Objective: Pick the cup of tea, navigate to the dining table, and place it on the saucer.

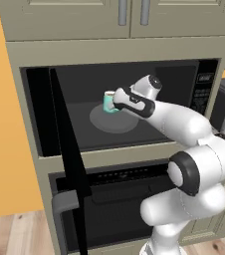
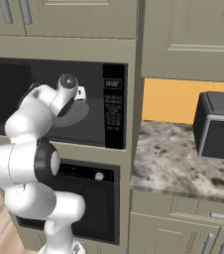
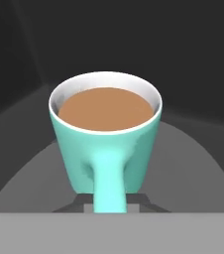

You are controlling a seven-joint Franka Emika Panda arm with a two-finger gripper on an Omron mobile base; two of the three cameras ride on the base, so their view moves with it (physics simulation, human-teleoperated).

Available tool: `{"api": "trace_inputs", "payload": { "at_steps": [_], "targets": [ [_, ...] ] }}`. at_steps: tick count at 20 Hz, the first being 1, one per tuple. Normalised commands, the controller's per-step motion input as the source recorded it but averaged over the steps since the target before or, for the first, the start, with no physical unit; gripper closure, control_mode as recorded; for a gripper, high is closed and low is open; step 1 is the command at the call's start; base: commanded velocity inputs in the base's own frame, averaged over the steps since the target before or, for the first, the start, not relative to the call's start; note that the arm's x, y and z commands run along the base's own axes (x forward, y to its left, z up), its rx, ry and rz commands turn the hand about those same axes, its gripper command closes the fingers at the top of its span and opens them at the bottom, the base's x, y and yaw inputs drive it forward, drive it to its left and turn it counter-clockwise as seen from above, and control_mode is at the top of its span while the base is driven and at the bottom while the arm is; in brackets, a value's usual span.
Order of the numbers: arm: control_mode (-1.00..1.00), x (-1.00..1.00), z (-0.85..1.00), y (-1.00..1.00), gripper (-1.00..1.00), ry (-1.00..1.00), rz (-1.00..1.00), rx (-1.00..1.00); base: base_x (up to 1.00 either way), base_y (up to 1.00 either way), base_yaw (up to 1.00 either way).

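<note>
Item one, the cup of tea (image 3: 104, 144): you see it upright on the grey turntable (image 1: 104, 124) inside the open microwave (image 1: 134, 79), teal wall, white inner rim, brown liquid level. In the left base view the cup (image 1: 109, 102) sits toward the back of the turntable, just past the end of the arm. In the hand view its handle (image 3: 109, 183) points straight at the camera and runs down between the two dark finger tips at the bottom edge.

Item two, the gripper (image 3: 110, 202): you find it reaching into the microwave cavity, the hand (image 1: 129, 101) roughly level and right against the cup. The finger tips (image 3: 84, 201) stand one on each side of the handle, close in — you cannot tell from these pictures whether they press on it or merely flank it.

Item three, the microwave door (image 1: 67, 159): swung open toward you at the left of the left base view, a dark edge-on slab.

Item four, surroundings: control panel (image 2: 113, 106) at the right of the cavity; an oven (image 2: 89, 198) below; a granite counter (image 2: 183, 158) to the right in the right base view, with a dark box-like appliance (image 2: 218, 126) standing on it; beige cabinets (image 2: 188, 34) above.
</note>
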Motion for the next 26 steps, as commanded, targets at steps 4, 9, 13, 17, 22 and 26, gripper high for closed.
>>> {"api": "trace_inputs", "payload": {
  "at_steps": [4,9,13,17,22,26],
  "targets": [
    [-1.0,-0.93,0.1,-0.06,1.0,-0.24,0.0,0.0,0.0,0.0,0.0],
    [-1.0,-1.0,0.17,-0.17,1.0,-0.16,-0.01,0.0,0.0,0.0,0.0],
    [-1.0,-1.0,0.38,-0.26,1.0,-0.01,-0.03,0.0,0.0,0.0,0.0],
    [-1.0,-0.97,0.58,-0.32,1.0,0.07,0.0,0.0,0.0,0.0,0.0],
    [-1.0,-0.91,0.64,-0.26,1.0,0.19,0.0,0.0,0.0,0.0,0.0],
    [-1.0,-0.99,0.36,-0.24,1.0,0.21,0.0,0.0,0.0,0.0,0.0]
  ]
}}
